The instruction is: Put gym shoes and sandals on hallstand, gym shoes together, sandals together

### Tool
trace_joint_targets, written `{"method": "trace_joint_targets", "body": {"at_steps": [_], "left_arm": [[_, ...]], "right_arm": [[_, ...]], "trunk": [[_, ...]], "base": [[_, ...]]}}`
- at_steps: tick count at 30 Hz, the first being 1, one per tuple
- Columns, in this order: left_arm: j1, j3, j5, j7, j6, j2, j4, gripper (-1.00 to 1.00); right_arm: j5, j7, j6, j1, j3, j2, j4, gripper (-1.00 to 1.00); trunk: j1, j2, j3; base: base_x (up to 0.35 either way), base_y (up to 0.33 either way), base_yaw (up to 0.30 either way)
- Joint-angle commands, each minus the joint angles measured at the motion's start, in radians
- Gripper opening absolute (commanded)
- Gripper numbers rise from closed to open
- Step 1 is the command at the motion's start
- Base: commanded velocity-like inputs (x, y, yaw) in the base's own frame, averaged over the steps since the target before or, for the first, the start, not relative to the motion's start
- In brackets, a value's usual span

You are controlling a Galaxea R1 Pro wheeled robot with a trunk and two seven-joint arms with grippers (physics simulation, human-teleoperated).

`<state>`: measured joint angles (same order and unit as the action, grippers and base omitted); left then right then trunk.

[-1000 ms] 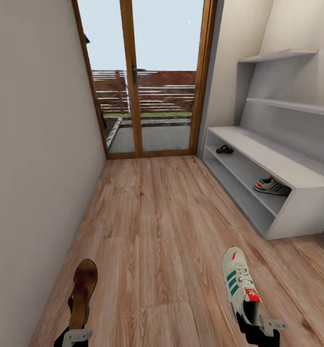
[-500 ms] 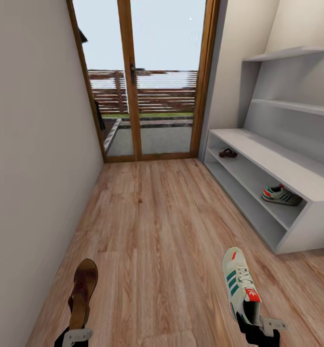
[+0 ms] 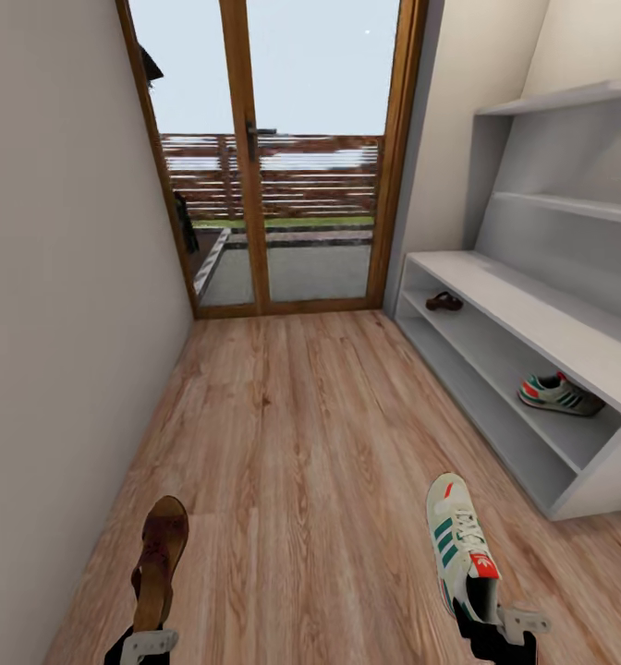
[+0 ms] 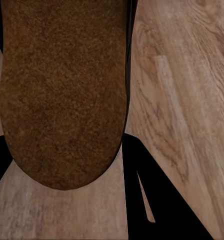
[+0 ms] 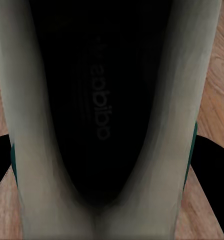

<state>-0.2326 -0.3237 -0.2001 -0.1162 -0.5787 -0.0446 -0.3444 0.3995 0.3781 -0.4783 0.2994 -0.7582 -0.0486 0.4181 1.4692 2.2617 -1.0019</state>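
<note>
- Head view has shifted since a second ago: the glass door looms larger and the hallstand [image 3: 532,323] sits further right and lower in frame, so the robot itself is rolling down the corridor, not the things.
- Left gripper [image 3: 146,644] holds a brown sandal [image 3: 158,559] by its heel, toe pointing ahead; the left wrist view looks onto its suede-like footbed [image 4: 62,90].
- Right gripper [image 3: 495,633] is clamped on the heel of a gym shoe [image 3: 460,545]; the right wrist view looks into its dark inside [image 5: 99,100].
- Already on the rack's upper bay: the other sandal [image 3: 444,301] at the far end, the other gym shoe [image 3: 560,392] at the near end, well apart.
- Judged from this, half the job is done and each carried shoe needs setting beside its mate.
- Corridor floor [image 3: 301,443] is light wood-plank laminate, with a plain wall on the left.
</note>
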Motion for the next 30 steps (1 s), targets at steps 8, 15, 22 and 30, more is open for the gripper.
{"method": "trace_joint_targets", "body": {"at_steps": [8, 15, 22, 30], "left_arm": [[-0.001, -0.009, -0.009, -0.008, -0.003, 0.001, 0.0, -1.0], [-0.001, -0.009, -0.009, -0.008, -0.003, 0.0, 0.001, -1.0], [-0.001, -0.009, -0.009, -0.007, -0.003, 0.001, 0.001, -1.0], [-0.001, -0.009, -0.009, -0.007, -0.003, 0.0, 0.001, -1.0]], "right_arm": [[0.004, 0.008, -0.003, 0.001, -0.009, 0.0, -0.001, -1.0], [0.004, 0.008, -0.003, 0.001, -0.009, 0.0, 0.0, -1.0], [0.004, 0.008, -0.003, 0.001, -0.009, 0.0, 0.0, -1.0], [0.004, 0.008, -0.003, 0.001, -0.009, 0.0, 0.0, -1.0]], "trunk": [[0.0, 0.0, -0.001], [0.0, 0.0, -0.001], [0.0, 0.0, -0.001], [0.0, 0.0, -0.001]], "base": [[0.339, 0.0, 0.0], [0.339, 0.0, 0.0], [0.339, 0.0, 0.0], [0.339, 0.0, 0.0]]}}
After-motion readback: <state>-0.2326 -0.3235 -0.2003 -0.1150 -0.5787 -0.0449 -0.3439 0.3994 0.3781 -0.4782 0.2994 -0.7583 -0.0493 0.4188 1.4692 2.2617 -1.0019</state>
